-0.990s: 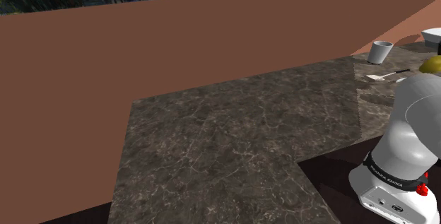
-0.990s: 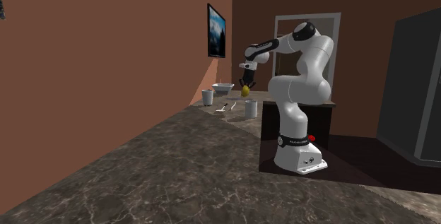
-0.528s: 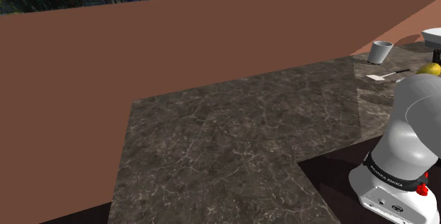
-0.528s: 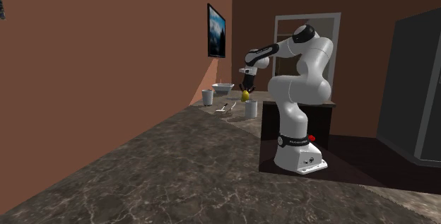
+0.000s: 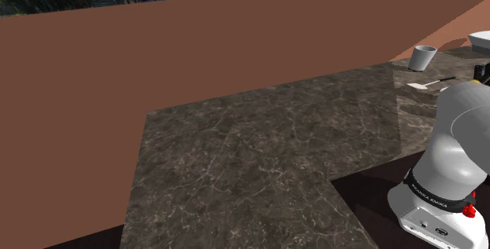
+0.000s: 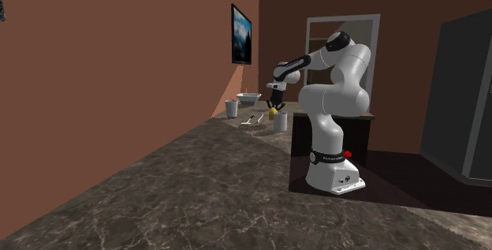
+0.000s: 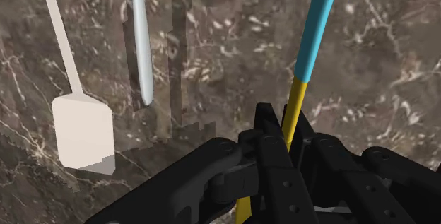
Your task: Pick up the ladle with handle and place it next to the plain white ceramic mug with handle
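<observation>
1. The black gripper [image 7: 281, 120] is clamped on the ladle [image 7: 314, 28]. Its two fingers clasp the yellow part of the handle, just below where the handle turns blue.
2. In the second exterior view the gripper [image 6: 273, 105] points down and the ladle's yellow end [image 6: 273, 113] hangs under it. That end is low over the dark marbled countertop [image 6: 197, 177] and just beside the white mug [image 6: 280, 121]. I cannot tell whether they touch.
3. In the wrist view a white spatula [image 7: 81, 127] and a slim pale utensil [image 7: 141, 46] lie side by side on the stone, apart from the ladle.
4. A second white cup [image 6: 231, 108] stands nearer the brown wall, with a white bowl [image 6: 249, 96] behind it.
5. The shoulder view shows that cup [image 5: 423, 57], the spatula [image 5: 428, 84] and the bowl [image 5: 480, 39] at the counter's far end.
6. The white arm [image 6: 335, 91] bends over from its base. A black band [image 5: 432, 200] around the base carries pale lettering too small to read with certainty, and a red knob [image 5: 469, 210] sits just below the band.
7. A framed picture [image 6: 241, 45] hangs on the wall.
</observation>
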`<move>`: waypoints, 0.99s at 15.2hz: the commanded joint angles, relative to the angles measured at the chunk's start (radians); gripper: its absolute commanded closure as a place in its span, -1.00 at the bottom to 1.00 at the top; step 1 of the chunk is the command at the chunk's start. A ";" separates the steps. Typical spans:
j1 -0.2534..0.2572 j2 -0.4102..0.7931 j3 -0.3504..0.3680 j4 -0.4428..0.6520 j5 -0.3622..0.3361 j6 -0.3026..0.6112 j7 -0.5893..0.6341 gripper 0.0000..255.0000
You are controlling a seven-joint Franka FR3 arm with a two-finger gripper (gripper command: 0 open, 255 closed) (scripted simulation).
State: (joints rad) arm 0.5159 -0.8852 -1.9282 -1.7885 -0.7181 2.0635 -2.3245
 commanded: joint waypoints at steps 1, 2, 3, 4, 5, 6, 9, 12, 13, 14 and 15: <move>0.007 -0.011 -0.015 -0.004 -0.012 0.016 0.003 1.00; 0.011 -0.017 -0.023 -0.006 -0.018 0.024 0.004 1.00; 0.015 -0.023 -0.031 -0.008 -0.024 0.032 0.006 1.00; 0.019 -0.029 -0.039 -0.010 -0.030 0.040 0.007 1.00; 0.023 -0.035 -0.047 -0.011 -0.037 0.048 0.009 1.00; 0.027 -0.041 -0.055 -0.012 -0.043 0.056 0.011 1.00; 0.032 -0.047 -0.063 -0.013 -0.049 0.064 0.012 1.00; 0.032 -0.047 -0.063 -0.013 -0.049 0.064 0.012 1.00; 0.032 -0.047 -0.063 -0.013 -0.049 0.064 0.012 1.00; 0.032 -0.047 -0.063 -0.013 -0.049 0.064 0.012 1.00; 0.032 -0.047 -0.063 -0.013 -0.049 0.064 0.012 1.00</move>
State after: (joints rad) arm 0.5465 -0.9313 -1.9905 -1.7997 -0.7677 2.1281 -2.3122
